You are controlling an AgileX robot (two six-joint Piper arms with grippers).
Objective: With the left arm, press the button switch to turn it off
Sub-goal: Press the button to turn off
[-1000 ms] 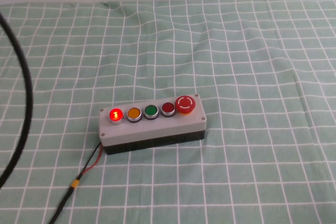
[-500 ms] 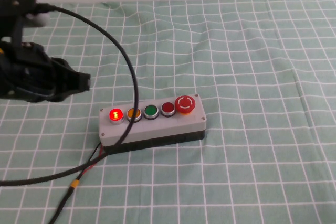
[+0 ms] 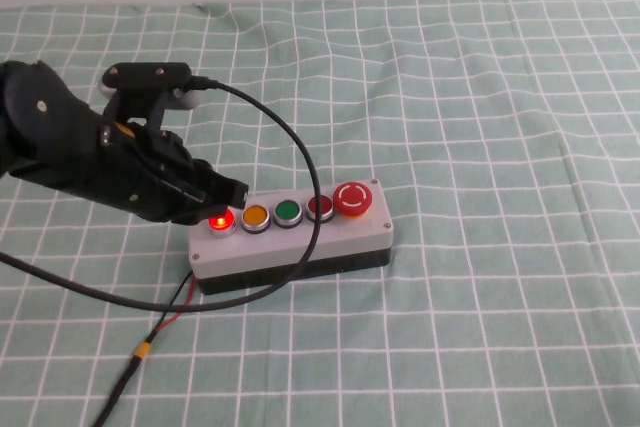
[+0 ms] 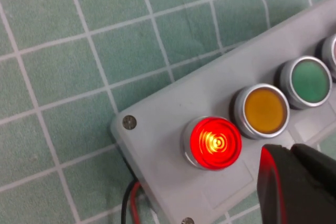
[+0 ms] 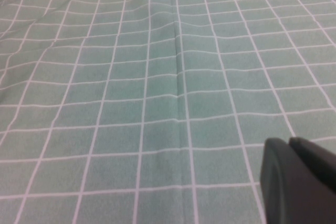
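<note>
The button switch (image 3: 218,220) glows bright red at the left end of the grey five-button box (image 3: 300,244). It also shows lit in the left wrist view (image 4: 212,142). My left arm (image 3: 90,152) reaches in from the left. Its left gripper (image 3: 232,192) is shut and empty, its tip just above and beside the lit button; I cannot tell if they touch. In the left wrist view the left gripper (image 4: 290,153) catches the red glow. My right gripper (image 5: 290,144) is shut and empty over bare cloth, out of the high view.
On the box stand an orange button (image 3: 255,216), a green button (image 3: 288,212), a darker red button (image 3: 320,208) and a red mushroom stop (image 3: 354,198). The arm's black cable (image 3: 305,162) loops over the box. Red and black wires (image 3: 172,309) leave its front left corner.
My left arm has come in from the left edge and now hangs over the box's left end, its cable sweeping across the box. The button stays lit.
</note>
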